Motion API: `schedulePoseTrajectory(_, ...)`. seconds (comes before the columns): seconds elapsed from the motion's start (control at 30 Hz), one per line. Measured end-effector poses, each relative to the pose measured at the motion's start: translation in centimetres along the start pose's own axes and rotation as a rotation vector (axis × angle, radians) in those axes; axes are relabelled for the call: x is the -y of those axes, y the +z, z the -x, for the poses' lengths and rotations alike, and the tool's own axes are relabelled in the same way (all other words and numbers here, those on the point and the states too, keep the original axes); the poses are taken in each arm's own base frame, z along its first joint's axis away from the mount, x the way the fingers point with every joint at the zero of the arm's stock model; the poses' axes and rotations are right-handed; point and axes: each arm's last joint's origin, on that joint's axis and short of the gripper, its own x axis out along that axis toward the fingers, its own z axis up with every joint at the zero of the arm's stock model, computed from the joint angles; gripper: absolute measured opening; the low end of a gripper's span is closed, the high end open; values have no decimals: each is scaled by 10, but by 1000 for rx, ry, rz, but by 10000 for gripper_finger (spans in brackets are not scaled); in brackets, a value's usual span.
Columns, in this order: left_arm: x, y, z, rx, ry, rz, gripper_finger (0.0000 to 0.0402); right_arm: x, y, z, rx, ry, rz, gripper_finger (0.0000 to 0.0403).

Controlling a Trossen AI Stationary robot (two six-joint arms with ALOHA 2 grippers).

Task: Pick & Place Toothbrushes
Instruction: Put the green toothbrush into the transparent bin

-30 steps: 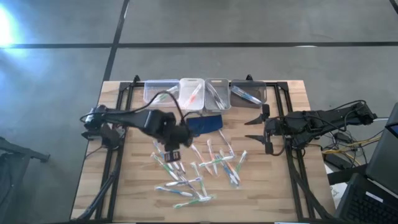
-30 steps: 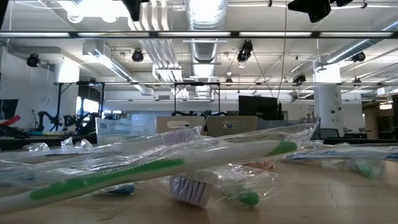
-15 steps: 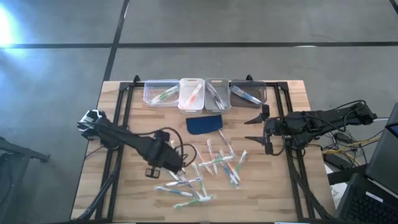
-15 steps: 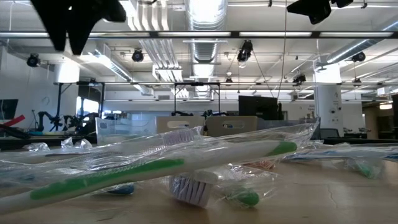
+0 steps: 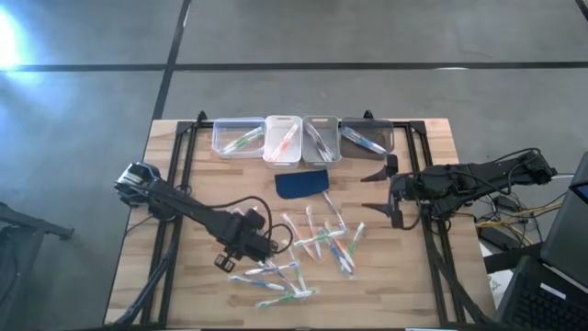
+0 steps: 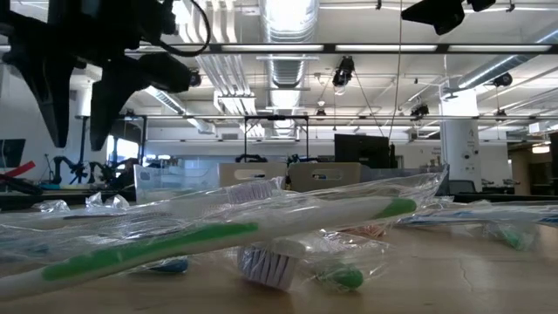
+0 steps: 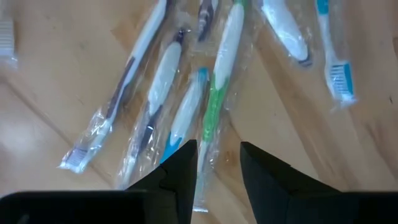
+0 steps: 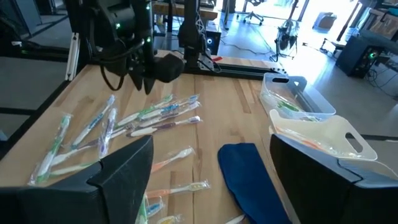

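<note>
the wooden desk [image 5: 184, 303] carries everything: a row of four bins along its far edge, a dark blue pad [image 5: 302, 183] just in front of them, and the loose toothbrushes [image 5: 317, 244] scattered over the middle and near side, each in a clear wrapper. my left fingers [image 5: 264, 250] hang low over the left end of that scatter, parted a little and empty, with a green-handled toothbrush [image 7: 213, 106] lined up in the gap between them. my right fingers [image 5: 384, 191] wait spread wide and empty off at the right side of the desk, near the pad. the risk i see is the crowding: a blue-handled brush [image 7: 183, 118] lies touching the green one, so closing could pinch both, or catch only slippery wrapper and let the brush slide out on the lift. as for the bins, the clear bin [image 5: 236, 136] at the left holds a green brush, the white bin [image 5: 283, 138] an orange one, the third bin [image 5: 322, 138] a pale brush or two, and the rightmost bin [image 5: 367, 136] one whose colour i cannot make out.
</note>
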Motion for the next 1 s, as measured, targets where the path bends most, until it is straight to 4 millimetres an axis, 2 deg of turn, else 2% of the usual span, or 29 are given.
schedulePoseTrajectory(0.23,5,4,-7,50,5,-27,124,0,0,0,0,0,2,342)
schedulePoseTrajectory(0.5,12,8,-9,98,9,-67,102,0,0,0,0,0,2,361)
schedulePoseTrajectory(1.0,14,-1,-36,91,9,-67,92,0,-1,0,-3,0,3,322)
